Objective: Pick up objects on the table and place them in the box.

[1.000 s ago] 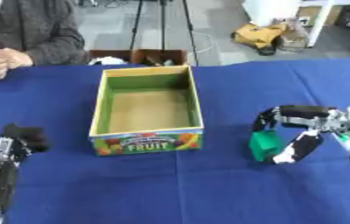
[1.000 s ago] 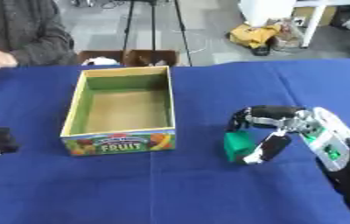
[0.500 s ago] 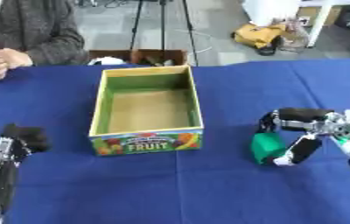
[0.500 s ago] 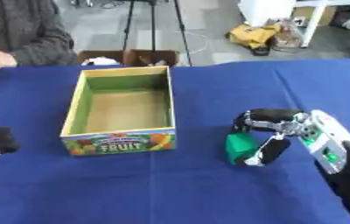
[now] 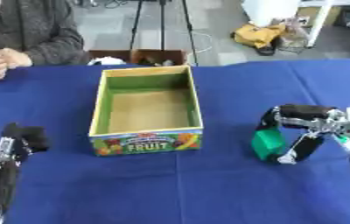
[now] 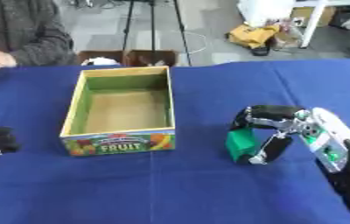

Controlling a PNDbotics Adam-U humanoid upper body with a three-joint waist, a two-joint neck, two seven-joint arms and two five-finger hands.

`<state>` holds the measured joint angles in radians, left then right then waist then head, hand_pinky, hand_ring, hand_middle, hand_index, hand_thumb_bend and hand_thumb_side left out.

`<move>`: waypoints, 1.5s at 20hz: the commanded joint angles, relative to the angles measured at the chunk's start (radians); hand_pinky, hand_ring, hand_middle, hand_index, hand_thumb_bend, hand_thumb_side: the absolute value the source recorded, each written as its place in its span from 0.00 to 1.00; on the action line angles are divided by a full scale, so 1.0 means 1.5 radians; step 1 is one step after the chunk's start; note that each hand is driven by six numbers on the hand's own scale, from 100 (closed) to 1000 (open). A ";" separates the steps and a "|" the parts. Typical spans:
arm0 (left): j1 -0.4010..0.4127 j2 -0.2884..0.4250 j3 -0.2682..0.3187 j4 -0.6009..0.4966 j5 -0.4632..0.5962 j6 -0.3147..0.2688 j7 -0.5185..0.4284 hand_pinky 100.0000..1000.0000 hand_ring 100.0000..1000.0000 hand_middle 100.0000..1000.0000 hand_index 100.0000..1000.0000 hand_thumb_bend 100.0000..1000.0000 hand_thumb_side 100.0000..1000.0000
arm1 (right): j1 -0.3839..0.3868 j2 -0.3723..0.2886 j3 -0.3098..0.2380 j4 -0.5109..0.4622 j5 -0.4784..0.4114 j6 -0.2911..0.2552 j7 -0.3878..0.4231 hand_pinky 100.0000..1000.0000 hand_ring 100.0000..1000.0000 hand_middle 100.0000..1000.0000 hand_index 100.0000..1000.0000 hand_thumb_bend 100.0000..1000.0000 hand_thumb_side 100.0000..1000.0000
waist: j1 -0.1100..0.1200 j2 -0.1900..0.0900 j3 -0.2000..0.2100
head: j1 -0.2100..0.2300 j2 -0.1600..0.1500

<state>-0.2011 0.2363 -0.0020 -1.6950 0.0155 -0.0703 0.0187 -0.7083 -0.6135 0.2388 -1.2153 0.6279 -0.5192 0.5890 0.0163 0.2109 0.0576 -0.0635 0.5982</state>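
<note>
Green block (image 5: 266,143) pinched by right hand (image 5: 306,127) at 3 o'clock of fruit box (image 5: 146,142), ready to lift; left hand (image 5: 21,138) curled idle

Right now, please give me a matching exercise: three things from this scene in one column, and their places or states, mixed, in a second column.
Things:
1. fruit box
2. green object
3. left hand

States:
a. idle near the lower left corner
b. held by the right hand, on the blue table
c. open on top, nothing inside

Pairs: 1-c, 2-b, 3-a
</note>
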 commanded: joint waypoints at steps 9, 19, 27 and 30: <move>-0.016 0.007 -0.010 -0.011 0.008 0.000 -0.009 0.64 0.54 0.51 0.66 0.35 0.97 | -0.156 0.019 -0.036 0.018 0.034 0.007 -0.039 0.60 0.59 0.29 0.41 0.03 0.10 | -0.012 -0.018 0.045 | -0.005 -0.007; -0.036 -0.003 -0.029 -0.015 0.014 0.001 -0.028 0.64 0.54 0.51 0.66 0.35 0.97 | -0.246 0.153 -0.069 0.180 0.167 0.010 -0.076 0.60 0.59 0.30 0.42 0.01 0.13 | -0.013 0.001 0.125 | -0.045 -0.022; -0.040 -0.007 -0.033 -0.016 0.015 0.001 -0.033 0.63 0.54 0.51 0.66 0.35 0.97 | -0.252 0.206 -0.055 0.208 0.309 -0.033 -0.127 0.63 0.66 0.37 0.52 0.06 0.18 | -0.012 0.007 0.140 | -0.056 -0.019; -0.040 -0.008 -0.033 -0.016 0.015 0.001 -0.033 0.63 0.54 0.51 0.66 0.36 0.97 | -0.248 0.214 -0.045 0.201 0.359 -0.058 -0.145 0.65 0.70 0.47 0.63 0.12 0.23 | -0.013 0.007 0.139 | -0.056 -0.019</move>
<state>-0.2494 0.2188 -0.0515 -1.7012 0.0344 -0.0680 -0.0282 -1.0602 -0.2879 0.1687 -0.8942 1.1338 -0.5917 0.3831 -0.0076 0.2356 0.2658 -0.1446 0.5745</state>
